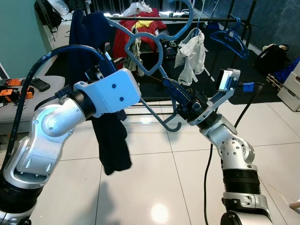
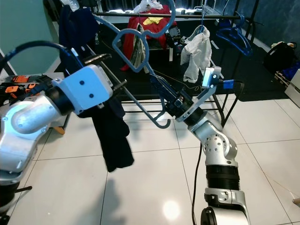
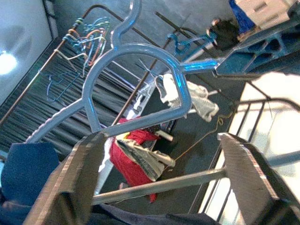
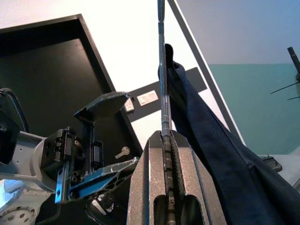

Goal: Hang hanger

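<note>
One right claw (image 1: 180,101) grips the blue hanger (image 1: 154,61) (navy garment (image 1: 110,136) draped), fingers clamped.

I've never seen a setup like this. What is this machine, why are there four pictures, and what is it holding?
It is a humanoid robot with two silver arms, each ending in two grey fingers. The two wide pictures come from cameras in its head, looking forward and down; the other two come from cameras on its wrists, looking along the fingers. The right gripper is shut on a blue hanger that carries a dark navy garment. The left gripper is open, the hanger's bar running across from one finger to the other. Behind stands a clothes rail with a red garment, a white garment and another blue hanger. The floor is glossy white tile.
</note>
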`<state>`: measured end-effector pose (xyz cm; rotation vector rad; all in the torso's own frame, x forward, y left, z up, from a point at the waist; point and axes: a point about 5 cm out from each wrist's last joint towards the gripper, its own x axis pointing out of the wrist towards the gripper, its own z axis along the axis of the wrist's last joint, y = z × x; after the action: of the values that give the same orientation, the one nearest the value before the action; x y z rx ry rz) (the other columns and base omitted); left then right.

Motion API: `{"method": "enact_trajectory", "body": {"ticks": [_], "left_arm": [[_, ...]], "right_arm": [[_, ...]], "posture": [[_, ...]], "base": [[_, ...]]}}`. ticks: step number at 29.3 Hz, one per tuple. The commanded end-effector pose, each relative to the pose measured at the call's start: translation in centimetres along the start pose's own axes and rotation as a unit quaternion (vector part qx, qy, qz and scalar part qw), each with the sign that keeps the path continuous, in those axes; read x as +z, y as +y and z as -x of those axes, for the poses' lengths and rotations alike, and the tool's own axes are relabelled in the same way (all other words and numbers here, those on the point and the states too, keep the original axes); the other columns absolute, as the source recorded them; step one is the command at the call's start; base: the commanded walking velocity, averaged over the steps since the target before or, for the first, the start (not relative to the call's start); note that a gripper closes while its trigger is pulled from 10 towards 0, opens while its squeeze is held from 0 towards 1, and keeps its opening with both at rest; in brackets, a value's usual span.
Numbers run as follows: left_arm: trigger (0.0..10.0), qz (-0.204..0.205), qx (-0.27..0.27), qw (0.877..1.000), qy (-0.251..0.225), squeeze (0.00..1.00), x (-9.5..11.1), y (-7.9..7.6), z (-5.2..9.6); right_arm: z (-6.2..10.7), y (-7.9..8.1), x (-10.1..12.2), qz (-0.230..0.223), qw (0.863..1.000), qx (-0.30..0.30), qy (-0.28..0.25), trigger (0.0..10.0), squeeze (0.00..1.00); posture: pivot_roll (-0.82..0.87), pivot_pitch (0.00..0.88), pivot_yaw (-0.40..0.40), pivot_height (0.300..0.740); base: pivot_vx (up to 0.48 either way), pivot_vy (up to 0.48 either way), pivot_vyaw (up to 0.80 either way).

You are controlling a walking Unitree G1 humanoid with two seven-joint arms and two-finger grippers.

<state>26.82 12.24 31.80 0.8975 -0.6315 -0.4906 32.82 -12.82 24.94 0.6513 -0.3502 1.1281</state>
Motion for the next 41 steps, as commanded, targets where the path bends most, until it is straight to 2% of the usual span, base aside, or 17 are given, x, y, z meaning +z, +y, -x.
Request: {"method": "enact_trajectory", "body": {"ticks": [1,5,6,7,9,10,11,12,13,14,17,18,19,20,27,30,41], "left_arm": [[10.0,0.007,0.014,1.0,0.009,1.0,-0.3,0.1,0.1],[10.0,0.014,0.048,0.999,0.02,1.0,-0.8,0.4,0.1],[10.0,0.02,0.08,0.996,0.029,0.75,-1.1,0.8,0.1],[10.0,0.04,0.131,0.99,0.044,0.11,-1.5,1.5,0.1],[10.0,0.04,0.131,0.99,0.044,0.11,-1.5,1.5,0.1],[10.0,0.063,0.177,0.981,0.058,0.0,-1.9,2.2,0.3],[10.0,0.063,0.177,0.981,0.058,0.0,-1.9,2.2,0.3],[10.0,0.106,0.247,0.96,0.08,0.0,-2.6,3.2,1.0],[10.0,0.106,0.247,0.96,0.08,0.0,-2.6,3.2,1.0],[10.0,0.141,0.299,0.938,0.101,0.0,-3.3,3.8,1.8],[10.0,0.141,0.299,0.938,0.101,0.0,-3.3,3.8,1.8],[10.0,0.16,0.333,0.922,0.117,0.0,-3.8,4.1,2.5],[10.0,0.16,0.333,0.922,0.117,0.0,-3.8,4.1,2.5],[10.0,0.169,0.353,0.911,0.128,0.0,-4.2,4.2,2.9],[10.0,0.146,0.361,0.91,0.143,0.0,-4.2,4.1,3.2],[10.0,0.102,0.352,0.918,0.152,0.0,-3.8,3.7,3.0],[10.0,0.104,0.358,0.914,0.161,0.0,-3.8,3.6,2.9]], "right_arm": [[-0.8,0.8,1.1,0.009,0.999,0.038,-0.021,10.0,0.0],[-0.9,1.1,1.2,0.01,0.999,0.049,-0.017,10.0,0.0],[-0.8,1.3,1.2,0.01,0.998,0.058,-0.01,10.0,0.0],[-0.7,1.5,1.3,0.011,0.998,0.068,-0.001,10.0,0.0],[-0.7,1.5,1.3,0.011,0.998,0.068,-0.001,10.0,0.0],[-0.4,1.7,1.4,0.012,0.997,0.076,0.007,10.0,0.0],[-0.4,1.7,1.4,0.012,0.997,0.076,0.007,10.0,0.0],[0.1,1.9,1.8,0.016,0.996,0.084,0.018,10.0,0.0],[0.1,1.9,1.8,0.016,0.996,0.084,0.018,10.0,0.0],[0.7,2.1,2.1,0.02,0.995,0.09,0.027,10.0,0.0],[0.7,2.1,2.1,0.02,0.995,0.09,0.027,10.0,0.0],[1.1,2.2,2.4,0.022,0.995,0.092,0.032,10.0,0.0],[1.1,2.2,2.4,0.022,0.995,0.092,0.032,10.0,0.0],[1.4,2.2,2.5,0.024,0.995,0.093,0.036,10.0,0.0],[1.5,2.3,2.5,0.024,0.995,0.093,0.038,10.0,0.0],[1.4,2.4,2.4,0.022,0.994,0.095,0.038,10.0,0.0],[1.4,2.5,2.5,0.021,0.994,0.096,0.039,10.0,0.0]], "posture": [[-0.02,0.053,0.026,0.74],[-0.02,0.056,0.021,0.74],[-0.02,0.057,0.02,0.74],[-0.02,0.058,0.018,0.74],[-0.02,0.058,0.018,0.74],[-0.02,0.06,0.017,0.74],[-0.02,0.06,0.017,0.74],[-0.03,0.064,0.018,0.74],[-0.03,0.064,0.018,0.74],[-0.03,0.066,0.016,0.74],[-0.03,0.066,0.016,0.74],[-0.03,0.068,0.016,0.74],[-0.03,0.068,0.016,0.74],[-0.03,0.07,0.016,0.74],[-0.03,0.072,0.014,0.74],[-0.03,0.074,0.013,0.74],[-0.03,0.075,0.018,0.74]], "base": [[0.0,0.0,0.0],[0.0,0.0,0.0],[0.0,0.0,0.0],[0.0,0.0,0.0],[0.0,0.0,0.0],[0.0,0.0,0.0],[0.0,0.0,0.0],[0.0,0.0,0.0],[0.0,0.0,0.0],[0.0,0.0,0.0],[0.0,0.0,0.0],[0.0,0.0,0.0],[0.0,0.0,0.0],[0.0,0.0,0.0],[0.0,0.0,0.0],[0.0,0.0,0.0],[0.0,0.0,0.0]]}}
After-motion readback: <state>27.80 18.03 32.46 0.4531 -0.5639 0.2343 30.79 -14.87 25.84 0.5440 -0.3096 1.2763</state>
